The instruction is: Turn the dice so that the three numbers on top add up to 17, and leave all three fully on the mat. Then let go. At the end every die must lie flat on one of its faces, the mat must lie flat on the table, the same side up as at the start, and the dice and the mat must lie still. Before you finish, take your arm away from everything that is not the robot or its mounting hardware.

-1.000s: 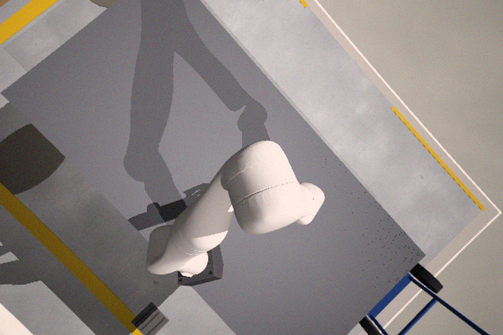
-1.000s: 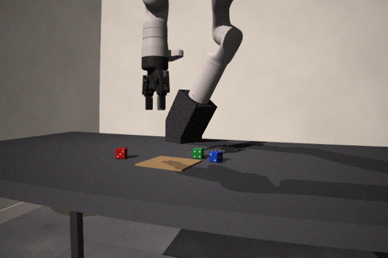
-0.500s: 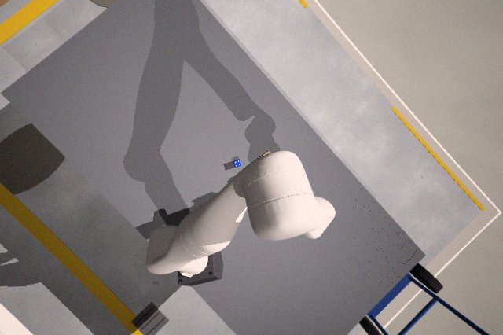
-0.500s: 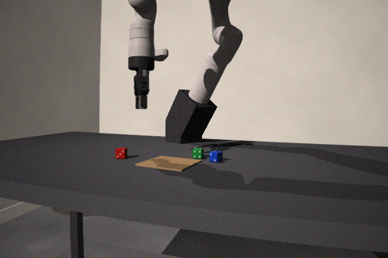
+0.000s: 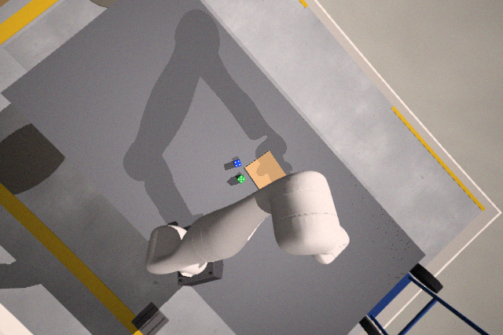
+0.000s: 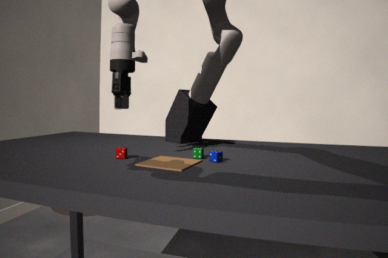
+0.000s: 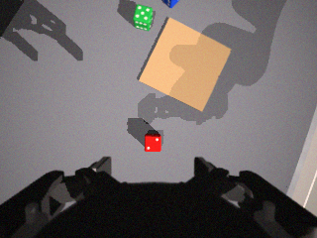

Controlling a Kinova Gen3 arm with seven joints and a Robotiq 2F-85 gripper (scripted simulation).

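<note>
A tan mat [image 6: 168,163] lies flat on the dark table; it also shows in the wrist view [image 7: 185,62] and from above [image 5: 265,169]. A red die [image 6: 120,152] sits on the table left of the mat, off it, with two pips on top in the wrist view [image 7: 153,143]. A green die [image 6: 197,152] and a blue die [image 6: 215,156] sit on the table beside the mat's other side, off it; they also show from above [image 5: 240,178] [image 5: 236,163]. My gripper [image 6: 120,102] hangs high above the red die, open and empty.
The arm's dark base [image 6: 189,117] stands behind the mat. The arm's elbow [image 5: 304,209] hides the red die and part of the mat from above. The table's front edge runs across the side view.
</note>
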